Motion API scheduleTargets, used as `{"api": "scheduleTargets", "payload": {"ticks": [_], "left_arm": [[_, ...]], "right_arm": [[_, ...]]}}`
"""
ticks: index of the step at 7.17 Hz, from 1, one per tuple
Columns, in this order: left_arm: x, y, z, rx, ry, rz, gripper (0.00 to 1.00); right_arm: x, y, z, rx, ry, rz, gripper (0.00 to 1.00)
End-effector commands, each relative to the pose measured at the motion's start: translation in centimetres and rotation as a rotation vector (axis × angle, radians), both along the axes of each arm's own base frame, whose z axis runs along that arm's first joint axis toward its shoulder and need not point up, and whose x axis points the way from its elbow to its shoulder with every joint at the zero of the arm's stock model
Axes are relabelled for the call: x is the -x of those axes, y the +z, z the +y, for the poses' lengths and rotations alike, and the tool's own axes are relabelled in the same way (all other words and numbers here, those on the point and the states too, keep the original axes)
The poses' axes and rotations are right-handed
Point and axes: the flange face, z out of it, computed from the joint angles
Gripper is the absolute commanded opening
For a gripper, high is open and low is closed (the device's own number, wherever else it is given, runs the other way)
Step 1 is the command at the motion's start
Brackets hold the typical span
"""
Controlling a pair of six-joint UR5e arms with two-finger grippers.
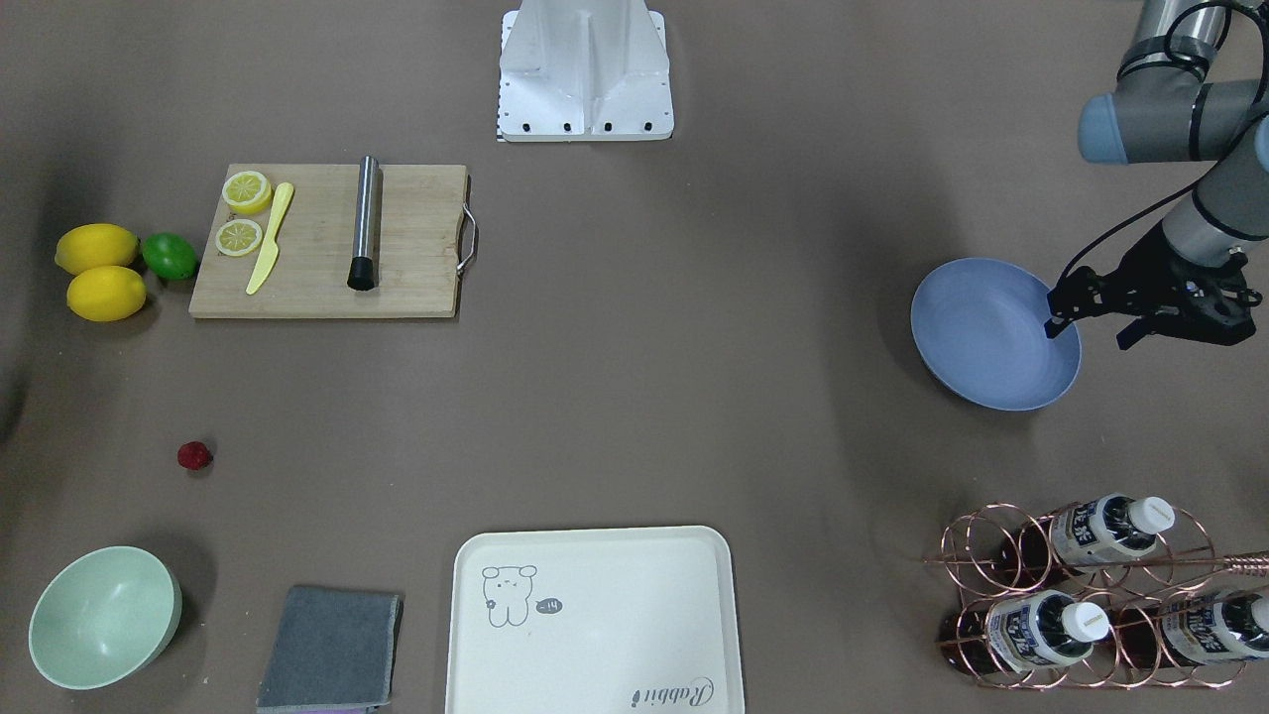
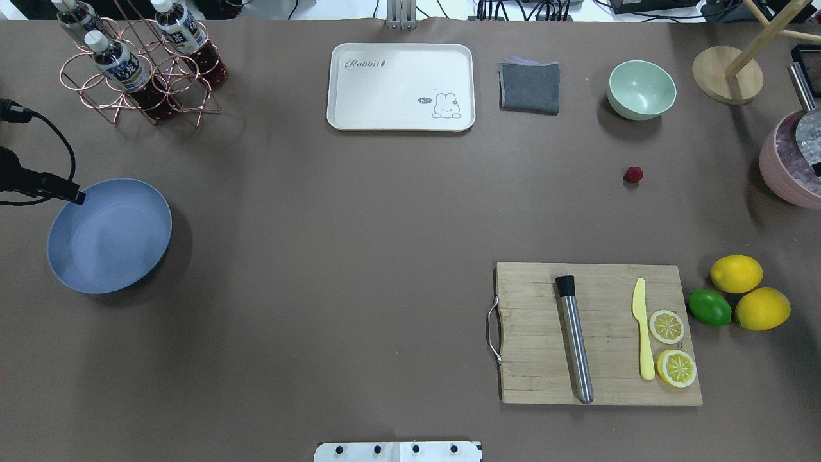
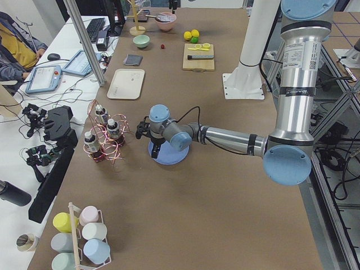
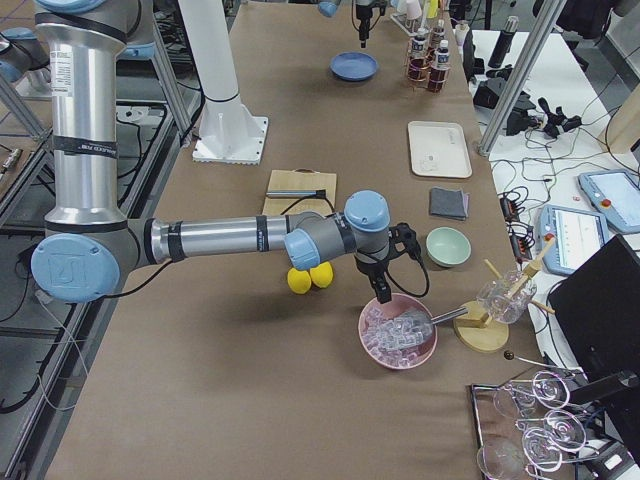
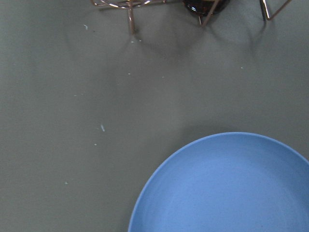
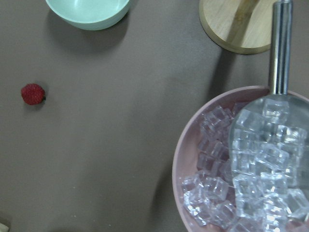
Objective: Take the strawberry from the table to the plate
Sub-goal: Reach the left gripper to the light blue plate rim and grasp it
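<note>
The strawberry [image 1: 194,455] [image 2: 634,174] [image 6: 33,94] is a small dark-red berry lying alone on the brown table [image 2: 353,256], near the mint-green bowl [image 2: 641,88]. The blue-grey plate [image 1: 991,337] [image 2: 109,234] [image 5: 227,188] sits far across the table, with nothing on it. My left gripper [image 1: 1091,332] hovers at the plate's outer rim, open and holding nothing. My right gripper [image 4: 382,295] hangs above the pink bowl of ice [image 4: 398,332]; it is open. The strawberry lies to the left in the right wrist view.
A wooden cutting board [image 2: 596,333] holds a steel rod, a yellow knife and lemon halves. Two lemons and a lime [image 2: 709,307] lie beside it. A cream tray [image 2: 401,86], a grey cloth [image 2: 529,86] and a copper bottle rack [image 2: 138,64] line the far edge.
</note>
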Motion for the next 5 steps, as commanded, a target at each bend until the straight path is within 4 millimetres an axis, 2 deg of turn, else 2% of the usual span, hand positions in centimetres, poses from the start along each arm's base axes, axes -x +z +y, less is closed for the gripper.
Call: {"api": "scheduleTargets", "payload": {"ticks": [1, 2, 3, 4, 5], "left_arm": [[-1.0, 5.2, 0.0, -0.015, 0.002, -0.002, 0.92], [-1.1, 6.3, -0.1, -0.01, 0.0, 0.004, 0.9], [-1.6, 6.2, 0.0, -0.007, 0.005, 0.006, 0.83], [-1.8, 6.2, 0.2, -0.005, 0.008, 0.008, 0.6], [-1.6, 6.6, 0.5, -0.002, 0.009, 0.004, 0.19]], "right_arm": [[3.1, -1.5, -0.6, 0.019, 0.01, -0.03, 1.0], [3.1, -1.5, -0.5, 0.019, 0.009, -0.03, 1.0], [3.1, -1.5, -0.5, 0.019, 0.009, -0.03, 1.0], [3.2, -1.6, -0.4, 0.018, 0.006, -0.031, 1.0], [3.1, -1.5, -0.4, 0.019, 0.008, -0.031, 1.0]]}}
